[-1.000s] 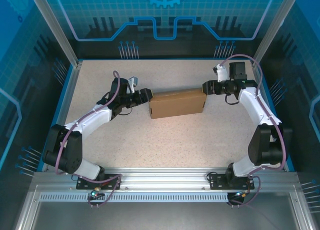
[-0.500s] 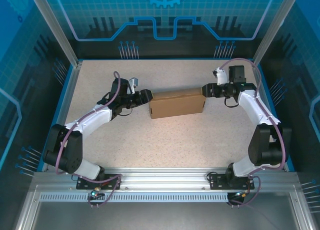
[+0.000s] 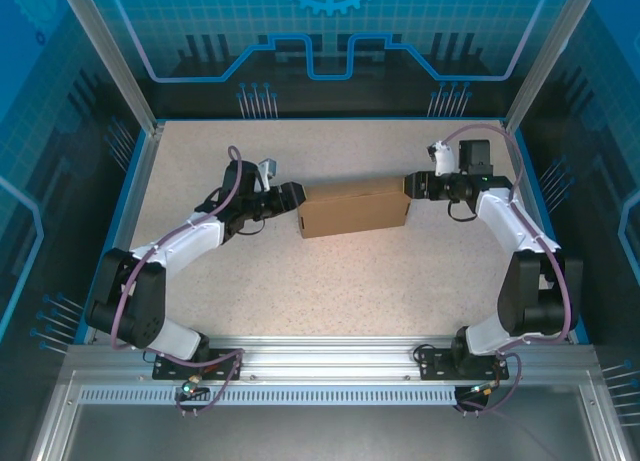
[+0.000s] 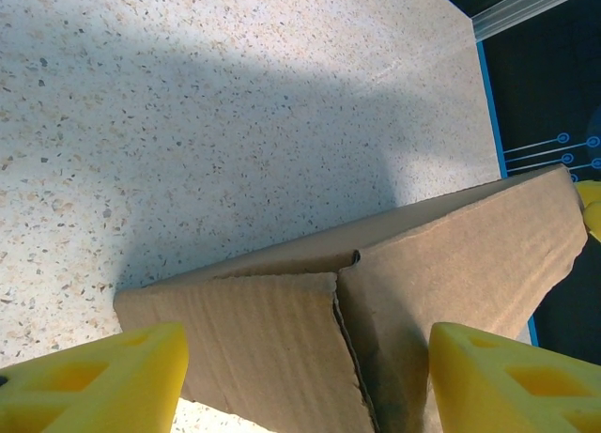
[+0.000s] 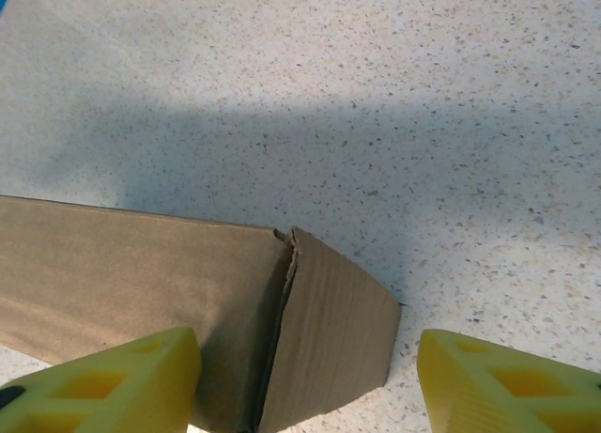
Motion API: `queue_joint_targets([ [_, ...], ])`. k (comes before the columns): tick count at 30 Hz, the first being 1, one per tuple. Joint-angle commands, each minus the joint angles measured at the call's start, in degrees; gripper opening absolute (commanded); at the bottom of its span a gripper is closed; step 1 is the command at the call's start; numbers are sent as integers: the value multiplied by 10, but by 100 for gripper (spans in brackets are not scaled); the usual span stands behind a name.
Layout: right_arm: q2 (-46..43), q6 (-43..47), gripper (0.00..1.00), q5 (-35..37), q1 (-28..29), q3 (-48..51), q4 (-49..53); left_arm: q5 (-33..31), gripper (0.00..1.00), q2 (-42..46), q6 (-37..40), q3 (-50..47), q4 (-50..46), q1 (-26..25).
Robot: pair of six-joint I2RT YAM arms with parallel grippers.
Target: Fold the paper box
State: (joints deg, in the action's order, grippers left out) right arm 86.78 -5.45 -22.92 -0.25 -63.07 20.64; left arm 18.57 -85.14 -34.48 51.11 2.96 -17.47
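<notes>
1. Tooling, left side: the left gripper (image 3: 296,194) stands with its yellow fingers (image 4: 94,381) spread wide. They straddle the left end corner of the paper box (image 3: 355,206). Whether either finger presses the cardboard cannot be told.
2. Tooling, right side: the right gripper (image 3: 410,184) is likewise wide, at the box's right end. On its wrist camera one finger overlaps the long side. The other finger (image 5: 512,381) stands clear of the end face, with bare surface between.
3. Paper box: plain brown corrugated cardboard, closed into a shallow rectangular form. It lies flat near the middle of the table (image 3: 350,291), its long axis running left to right and its right end slightly farther back. A narrow seam shows at each end corner.
4. Arms: both reach inward from the near edge and meet the box at opposite short ends.
5. Table: pale speckled top with a blue rim.
</notes>
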Motion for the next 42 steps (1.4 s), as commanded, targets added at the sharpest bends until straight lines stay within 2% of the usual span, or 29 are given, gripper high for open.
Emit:
queue_joint_targets([
  [1, 8, -10, 63, -13, -2, 35, 34, -3, 68, -12, 3, -30, -31, -6],
  [12, -33, -21, 67, -30, -4, -1, 30, -2, 67, -11, 8, -3, -34, -8],
  [19, -7, -29, 68, -83, -10, -14, 27, 0, 67, -18, 5, -3, -29, -11],
  [23, 9, -35, 66, -92, -9, -7, 11, 1, 67, -18, 6, 1, -30, -11],
  [35, 26, -30, 44, -104, -24, 52, -11, -1, 67, -23, 3, -20, -25, -11],
  [39, 21, -33, 44, -106, -24, 57, -16, 2, 67, -23, 1, -18, -24, -12],
  [42, 13, -35, 51, -107, -23, 45, -14, 0, 67, -18, 4, -8, -27, -12],
])
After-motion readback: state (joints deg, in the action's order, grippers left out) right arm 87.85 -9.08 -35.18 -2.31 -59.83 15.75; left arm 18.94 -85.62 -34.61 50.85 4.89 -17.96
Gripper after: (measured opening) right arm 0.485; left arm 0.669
